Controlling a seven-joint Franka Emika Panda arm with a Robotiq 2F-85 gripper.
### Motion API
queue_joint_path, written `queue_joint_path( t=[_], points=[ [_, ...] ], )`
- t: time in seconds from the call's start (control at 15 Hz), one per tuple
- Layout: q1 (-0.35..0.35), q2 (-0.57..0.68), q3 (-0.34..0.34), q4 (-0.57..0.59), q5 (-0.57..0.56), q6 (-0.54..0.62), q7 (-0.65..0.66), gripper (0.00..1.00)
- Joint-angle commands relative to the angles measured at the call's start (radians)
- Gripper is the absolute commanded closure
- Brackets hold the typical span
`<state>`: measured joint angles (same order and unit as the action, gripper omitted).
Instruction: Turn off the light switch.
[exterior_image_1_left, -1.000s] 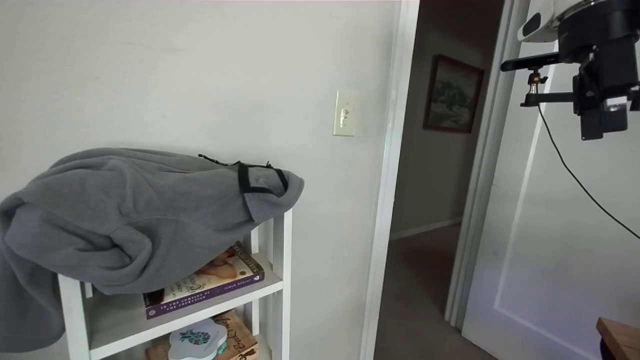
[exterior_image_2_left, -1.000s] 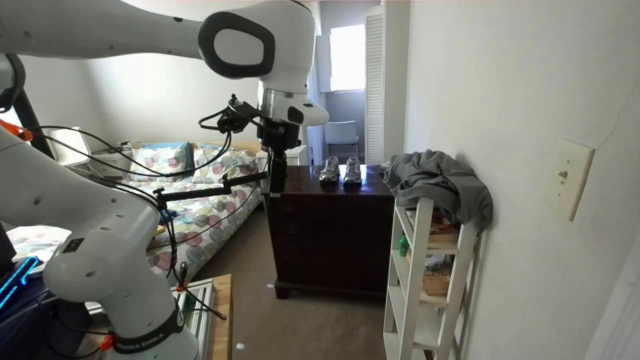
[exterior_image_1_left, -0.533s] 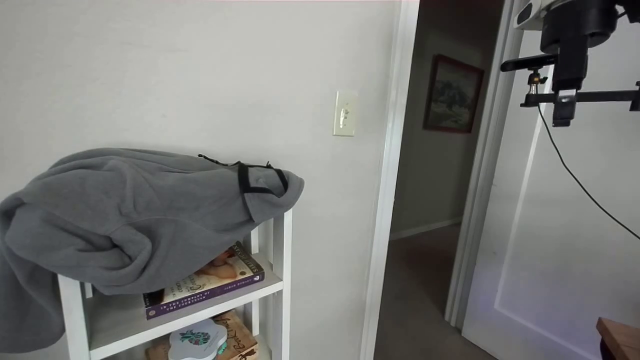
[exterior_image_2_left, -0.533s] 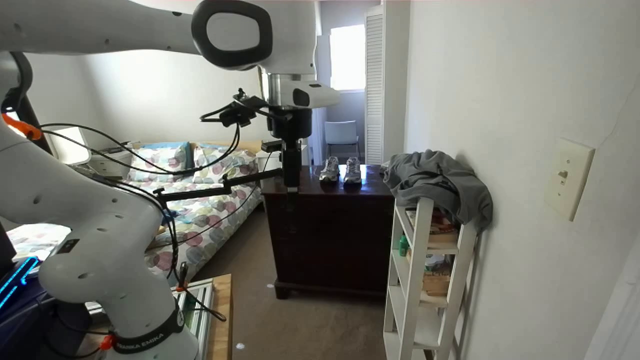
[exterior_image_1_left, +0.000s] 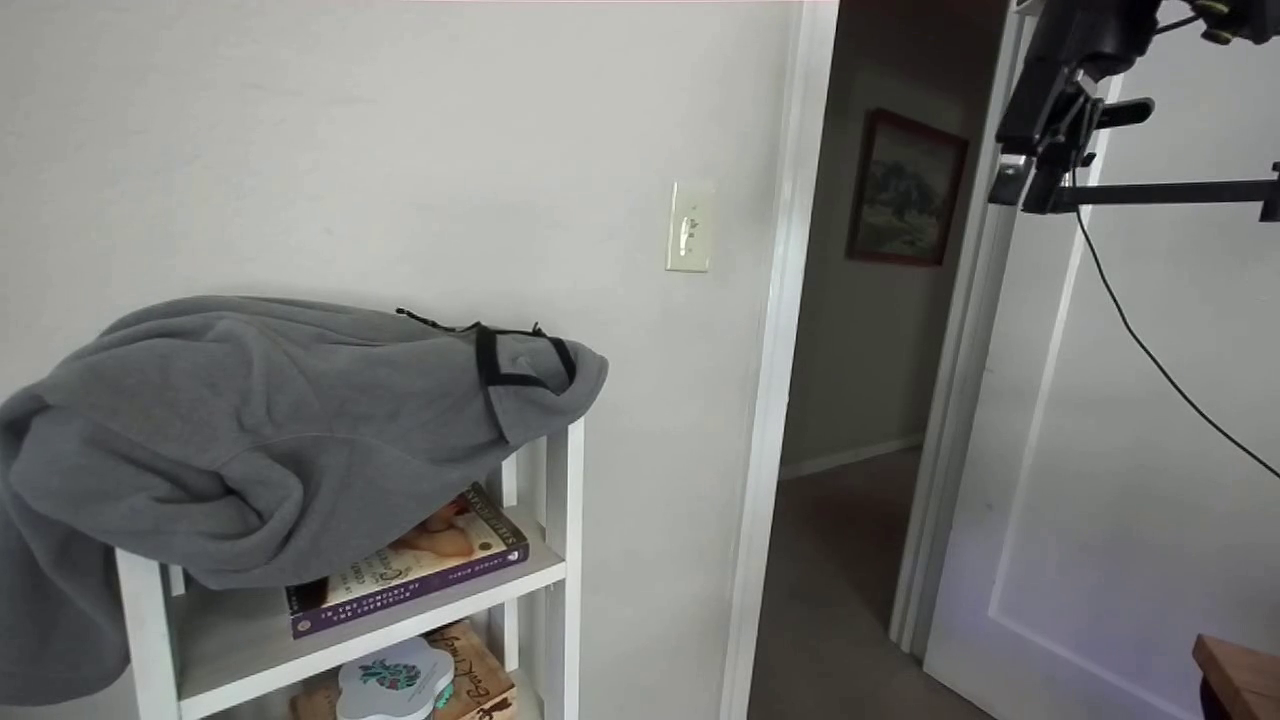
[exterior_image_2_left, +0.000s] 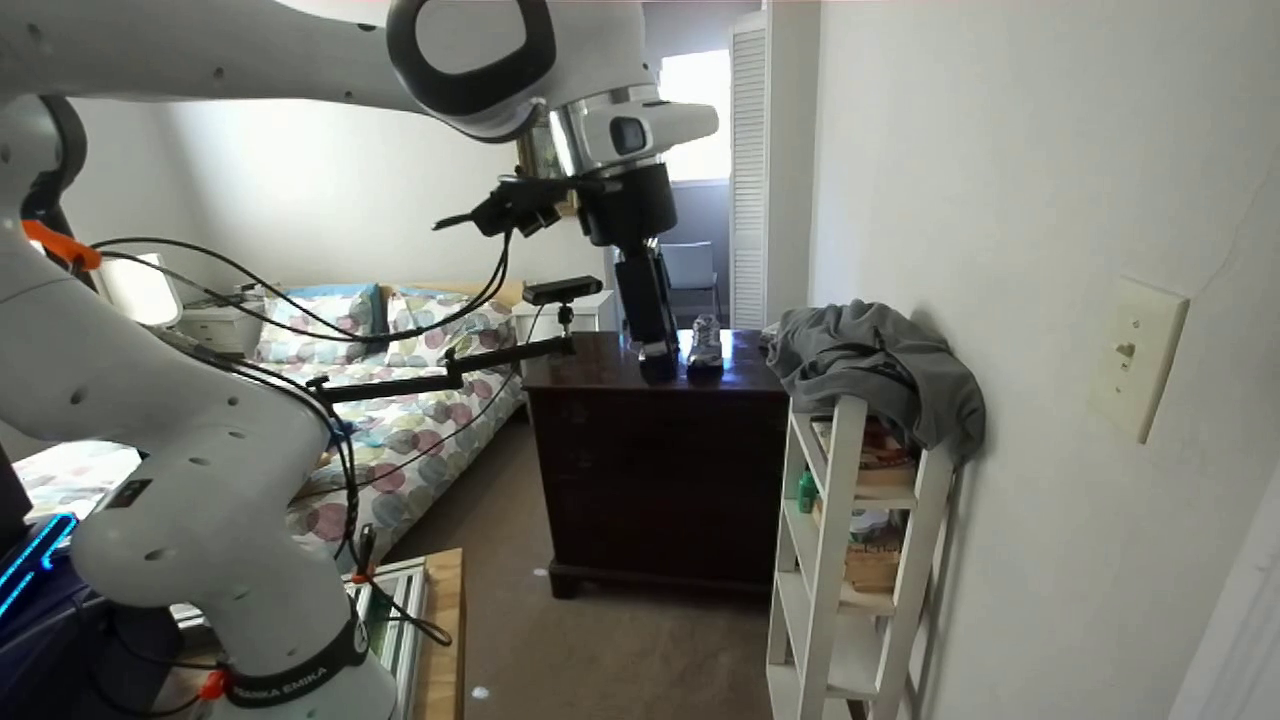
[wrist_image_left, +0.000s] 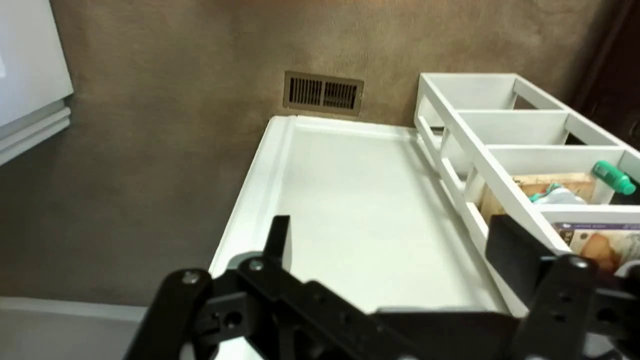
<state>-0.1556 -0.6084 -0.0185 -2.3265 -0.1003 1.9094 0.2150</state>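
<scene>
One purple-spined book (exterior_image_1_left: 415, 575) inside white shelving (exterior_image_1_left: 569, 500) near the light switch (exterior_image_1_left: 691, 228).

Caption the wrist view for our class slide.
Open Robotiq gripper, with a floor vent and a white shelf unit holding a green bottle and paperback beyond.

A pale, plain wall (exterior_image_1_left: 400, 150) ran up to a white door frame (exterior_image_1_left: 778, 350), past which lay a dim hallway (exterior_image_1_left: 850, 360) where a framed picture (exterior_image_1_left: 907, 188) hung, and a white door (exterior_image_1_left: 1120, 520) stood open beside the opening. In an exterior view, white daylight filled a window (exterior_image_2_left: 700, 78) above a pale chair (exterior_image_2_left: 692, 268), next to a louvred white panel (exterior_image_2_left: 748, 200), while a glossy dark dresser (exterior_image_2_left: 660, 470) stood on the brown floor (exterior_image_2_left: 610, 650) between a bed (exterior_image_2_left: 415, 430) and a slim white shelf unit (exterior_image_2_left: 838, 500). A slotted vent (wrist_image_left: 323, 93) set in the floor lay just beside the wall's foot.
</scene>
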Motion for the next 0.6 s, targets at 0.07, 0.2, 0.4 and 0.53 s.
queue_joint_path(
  t=[0.07, 0.2, 0.4, 0.53],
  points=[
    [-0.049, 0.112, 0.029, 0.098, -0.080, 0.138, 0.115, 0.00],
    [-0.060, 0.159, 0.034, 0.154, -0.115, 0.190, 0.140, 0.00],
    [-0.063, 0.230, 0.036, 0.241, -0.154, 0.241, 0.152, 0.00],
    [-0.053, 0.283, 0.030, 0.307, -0.159, 0.256, 0.141, 0.00]
  ],
)
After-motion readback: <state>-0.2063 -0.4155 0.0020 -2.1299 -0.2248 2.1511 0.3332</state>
